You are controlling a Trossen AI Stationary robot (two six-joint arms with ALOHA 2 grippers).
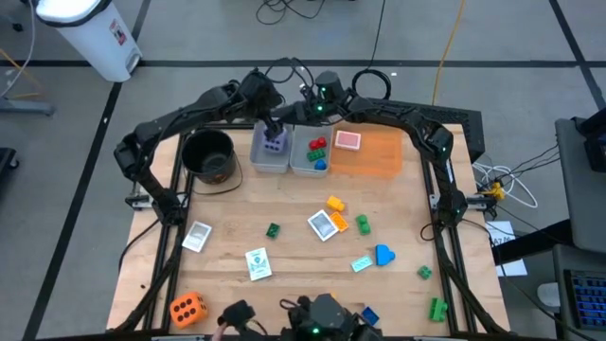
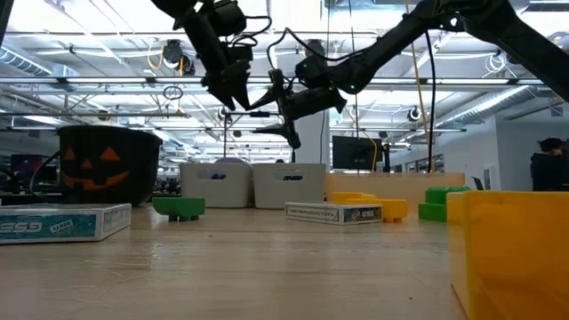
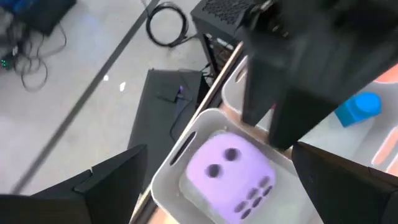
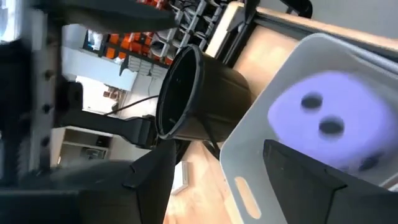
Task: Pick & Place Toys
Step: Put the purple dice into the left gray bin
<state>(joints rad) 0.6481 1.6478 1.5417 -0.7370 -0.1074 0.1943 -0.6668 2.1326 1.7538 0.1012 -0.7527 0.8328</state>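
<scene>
From above, the big purple dotted die point(image 1: 273, 145) already sits in the left grey plastic bin point(image 1: 258, 160). The twin grey bin point(image 1: 301, 162) just beside it holds red point(image 1: 316, 144), green and blue bricks, and a red-backed card point(image 1: 348, 141) lies on the flat orange tray point(image 1: 383, 156) beyond that. I'd call this barely half done: an orange die point(image 1: 187, 308), three picture cards and scattered small bricks lie well apart from that left bin on the bare wood.

At table height, both arms hang above the bins, the left wrist bent down, the right nearly level.

Past the left gripper point(image 3: 217, 180), fingers spread wide and empty, the purple die lies directly below.

The right gripper point(image 4: 217, 180) hovers beside the same bin, its fingers apart and holding nothing, with a black pumpkin bucket point(image 4: 199, 99) beyond.
</scene>
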